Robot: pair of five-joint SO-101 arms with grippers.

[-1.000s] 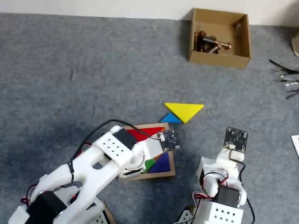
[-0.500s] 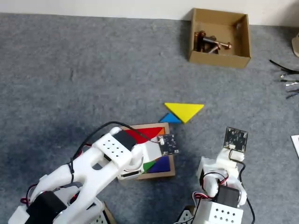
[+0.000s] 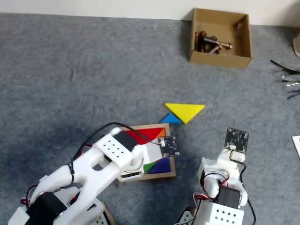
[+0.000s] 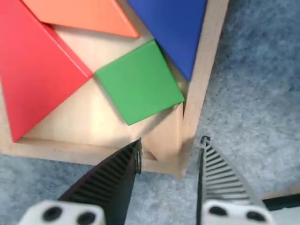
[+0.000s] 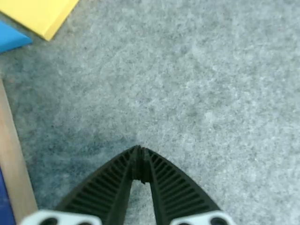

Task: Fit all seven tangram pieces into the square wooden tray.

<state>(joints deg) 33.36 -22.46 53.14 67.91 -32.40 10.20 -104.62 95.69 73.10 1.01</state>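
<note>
Over tray (image 4: 206,70) corner: L tool (image 4: 171,143), spread

- From the high view, the white left arm (image 3: 112,157) covers most of the square wooden tray (image 3: 161,176), and just slivers of its coloured pieces show.
- The large red triangle (image 4: 37,79), orange parallelogram (image 4: 84,14) and dark blue piece (image 4: 176,28) run off the left wrist view's edge.
- The yellow triangle (image 5: 40,14) and small light-blue triangle (image 5: 9,40) are cut off in the right wrist view.
- The copper-coloured items (image 3: 212,43) in the open cardboard box (image 3: 220,59) are too small to identify.
</note>
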